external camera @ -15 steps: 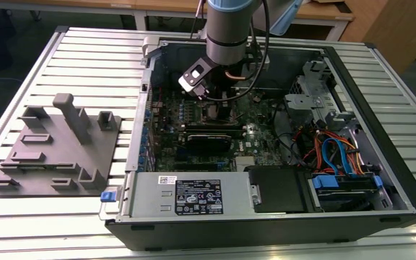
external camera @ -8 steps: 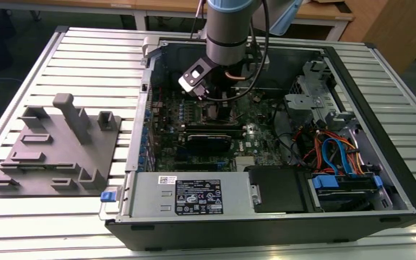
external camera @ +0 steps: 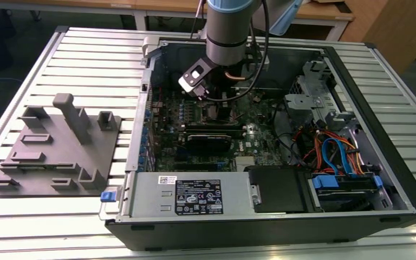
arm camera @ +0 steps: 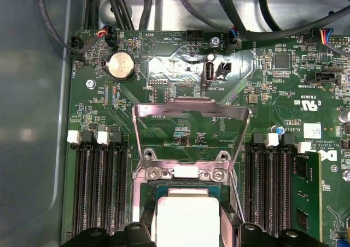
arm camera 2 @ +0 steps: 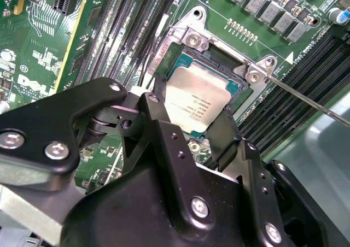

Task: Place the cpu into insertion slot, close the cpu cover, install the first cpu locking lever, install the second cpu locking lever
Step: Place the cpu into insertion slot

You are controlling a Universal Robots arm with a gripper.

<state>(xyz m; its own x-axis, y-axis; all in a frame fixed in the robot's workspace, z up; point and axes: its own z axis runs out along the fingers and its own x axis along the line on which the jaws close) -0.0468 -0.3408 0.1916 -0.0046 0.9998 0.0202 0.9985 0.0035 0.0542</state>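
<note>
Cpu (arm camera 2: 199,96) in insertion slot (arm camera 2: 216,72), beneath hand (arm camera 2: 192,120)

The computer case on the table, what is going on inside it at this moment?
A robot arm reaches down into the open computer case. Its gripper is at the insertion slot, right at the cpu. The cpu lies in the slot or just over it; I cannot tell if it is fully seated. The cpu cover is open, tipped back away from the slot, so nothing is closed or locked yet.
</note>
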